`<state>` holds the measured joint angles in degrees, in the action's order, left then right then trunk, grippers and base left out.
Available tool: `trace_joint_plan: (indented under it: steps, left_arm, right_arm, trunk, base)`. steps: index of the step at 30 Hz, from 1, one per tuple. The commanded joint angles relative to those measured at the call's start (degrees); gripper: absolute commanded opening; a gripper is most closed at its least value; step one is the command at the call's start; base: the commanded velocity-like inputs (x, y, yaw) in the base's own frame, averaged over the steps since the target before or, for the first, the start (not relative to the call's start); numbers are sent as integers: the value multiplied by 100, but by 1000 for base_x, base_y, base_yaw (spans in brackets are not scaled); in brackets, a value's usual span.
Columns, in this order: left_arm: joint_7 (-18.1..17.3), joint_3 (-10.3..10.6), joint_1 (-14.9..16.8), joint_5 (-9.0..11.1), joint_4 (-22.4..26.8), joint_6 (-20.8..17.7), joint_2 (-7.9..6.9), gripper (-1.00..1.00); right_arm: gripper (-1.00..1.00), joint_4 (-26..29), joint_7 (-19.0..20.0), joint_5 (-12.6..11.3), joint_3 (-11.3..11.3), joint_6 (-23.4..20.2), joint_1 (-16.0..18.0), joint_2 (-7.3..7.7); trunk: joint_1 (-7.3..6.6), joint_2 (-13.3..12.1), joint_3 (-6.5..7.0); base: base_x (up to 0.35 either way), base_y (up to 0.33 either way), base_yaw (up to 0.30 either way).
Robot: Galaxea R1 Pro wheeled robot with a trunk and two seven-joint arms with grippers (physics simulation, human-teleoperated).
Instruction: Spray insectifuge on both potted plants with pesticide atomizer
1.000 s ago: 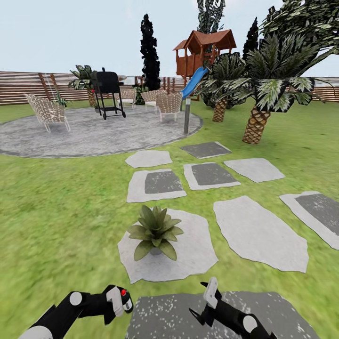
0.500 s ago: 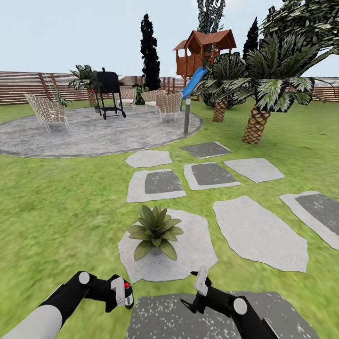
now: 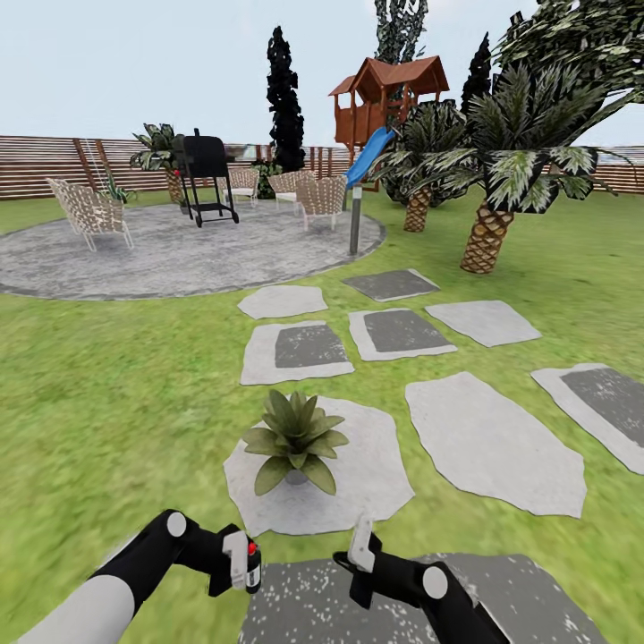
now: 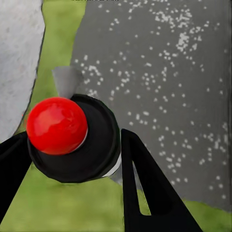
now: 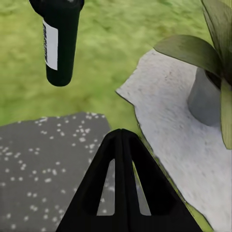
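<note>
One potted plant (image 3: 295,437), a low green rosette in a small pale pot, stands on a pale stone paver (image 3: 358,483) just ahead of me. My left gripper (image 3: 241,563) is shut on the pesticide atomizer (image 3: 253,566), a black bottle with a red cap (image 4: 56,125), held upright short of the plant and to its left. My right gripper (image 3: 360,542) is shut and empty, beside the bottle over a dark speckled paver (image 3: 331,599). The right wrist view has the bottle (image 5: 58,41) and the plant's pot (image 5: 205,99). A small spiky plant (image 3: 114,190) far off by the chairs is too small to identify.
Grey pavers (image 3: 487,443) lead across the lawn to a round patio (image 3: 170,250) with wicker chairs (image 3: 89,213) and a black grill (image 3: 206,174). Palms (image 3: 487,233), a post (image 3: 355,224) and a playhouse with a blue slide (image 3: 367,152) stand at right. A slatted fence (image 3: 45,165) closes the back.
Both arms have reached further forward. The left gripper carried the atomizer to the right, and the right gripper moved left, so the two now sit closer together.
</note>
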<state>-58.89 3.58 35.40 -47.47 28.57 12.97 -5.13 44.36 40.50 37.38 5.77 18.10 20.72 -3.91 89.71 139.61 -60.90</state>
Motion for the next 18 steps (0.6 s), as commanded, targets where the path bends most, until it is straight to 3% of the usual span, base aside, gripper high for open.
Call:
trace_joint_plan:
  steps: [1, 6, 18]
  left_arm:
    - [4, 20, -4, -107, 8, 37, 51, -100]
    - [9, 20, -14, -382, 8, 30, 288, -100]
    - [9, 20, -14, -436, 9, 38, 467, -100]
  right_arm:
    - [-100, 11, 2, 54, 2, -31, 2, -19]
    - [-100, 22, 7, 49, 20, -217, 29, -157]
    - [-100, 28, 11, 49, 42, -237, 66, -290]
  trunk:
    - [-1, 2, -5]
    - [-1, 2, -5]
    - [-1, 2, -5]
  base:
    - [0, 0, 0]
    - [0, 0, 0]
    - [0, 0, 0]
